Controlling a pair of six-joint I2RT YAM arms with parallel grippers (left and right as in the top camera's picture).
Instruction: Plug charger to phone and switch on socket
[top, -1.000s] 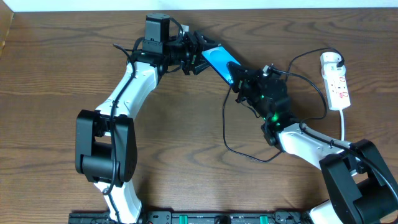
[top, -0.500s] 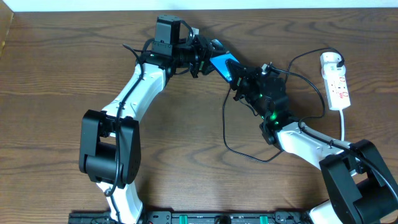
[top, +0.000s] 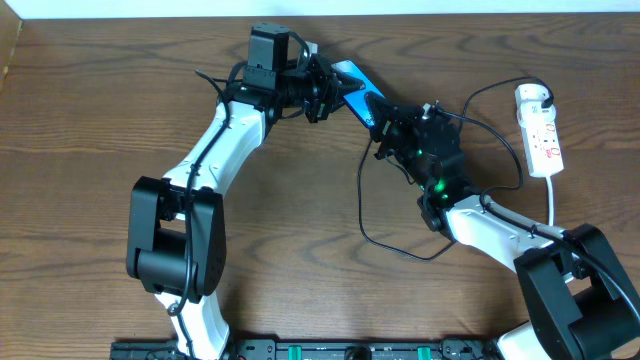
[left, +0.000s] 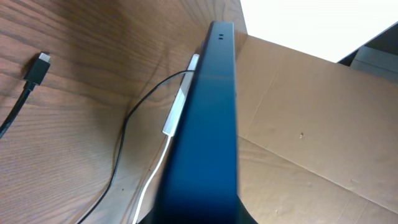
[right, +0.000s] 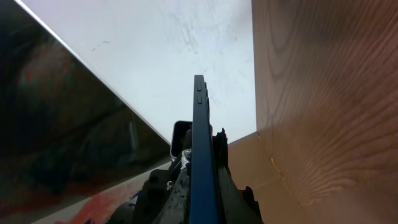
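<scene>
Our left arm (top: 215, 140) rises from its base at the near edge of the desk (top: 90, 150) and stretches to the far side, its wrist bent toward the middle. Its jaws are clamped narrow on the far-left end of the phone (top: 353, 88). Our right arm (top: 490, 225) comes in low from the near right corner and slants up and left, and its jaws are closed tight on the phone's other end. The phone therefore hangs between the two arms at the back of the desk, slanting from far left to near right with its blue screen showing from above. Both wrist cameras see it edge-on as a dark slim bar, and no part of it touches the desk. The charger (top: 362, 215) lies in a loose black loop on the desk below the right wrist and runs on toward the socket (top: 541, 135) at the right edge. Its plug tip (left: 37, 65) lies free on the wood, apart from the phone.
</scene>
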